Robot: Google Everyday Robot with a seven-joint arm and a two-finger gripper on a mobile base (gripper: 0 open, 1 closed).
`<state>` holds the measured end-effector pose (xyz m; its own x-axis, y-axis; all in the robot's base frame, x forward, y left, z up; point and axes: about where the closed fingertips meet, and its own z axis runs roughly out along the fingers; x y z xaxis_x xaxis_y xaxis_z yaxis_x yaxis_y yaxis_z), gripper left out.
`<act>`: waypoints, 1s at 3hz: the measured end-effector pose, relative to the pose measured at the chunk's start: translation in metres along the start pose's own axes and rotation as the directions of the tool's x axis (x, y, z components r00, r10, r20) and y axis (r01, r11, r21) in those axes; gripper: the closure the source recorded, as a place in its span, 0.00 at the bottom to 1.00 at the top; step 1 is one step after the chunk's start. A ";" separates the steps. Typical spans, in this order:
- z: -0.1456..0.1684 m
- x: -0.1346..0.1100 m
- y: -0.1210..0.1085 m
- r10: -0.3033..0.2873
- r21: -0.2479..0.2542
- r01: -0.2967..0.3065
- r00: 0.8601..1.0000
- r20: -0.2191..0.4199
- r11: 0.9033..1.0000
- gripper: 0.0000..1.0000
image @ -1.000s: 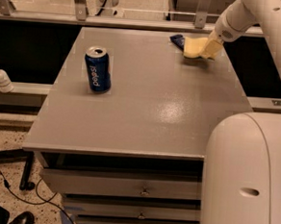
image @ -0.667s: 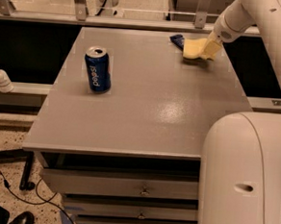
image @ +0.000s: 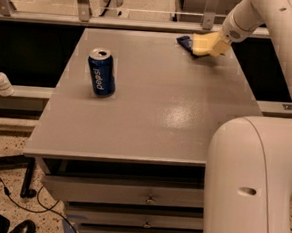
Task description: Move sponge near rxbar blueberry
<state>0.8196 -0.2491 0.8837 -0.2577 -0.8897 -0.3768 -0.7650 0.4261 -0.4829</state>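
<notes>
The pale yellow sponge (image: 200, 44) is at the far right of the grey table (image: 152, 104), low over or on its top. The small dark blue rxbar blueberry (image: 183, 40) lies just left of it, touching or nearly touching its left edge. My gripper (image: 214, 45) comes in from the upper right on the white arm and is right at the sponge's right side. Sponge and gripper merge into one pale yellow shape there.
A blue Pepsi can (image: 101, 72) stands upright on the left part of the table. My white base (image: 254, 186) fills the lower right. A small bottle (image: 0, 81) stands on a ledge to the left. Drawers (image: 130, 195) are below the table's front edge.
The gripper and sponge have stayed almost still beside the rxbar, at most shifting slightly. The can has not moved.
</notes>
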 end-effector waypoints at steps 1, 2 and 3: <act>-0.001 0.000 0.001 0.000 -0.004 0.000 1.000 0.007 1.000 0.00; -0.001 0.000 0.001 0.001 -0.007 -0.001 1.000 0.009 1.000 0.00; -0.021 0.005 0.011 0.036 -0.041 -0.032 0.996 0.086 0.999 0.00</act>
<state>0.7972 -0.2527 0.8933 -0.2334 -0.8566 -0.4602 -0.7796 0.4477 -0.4380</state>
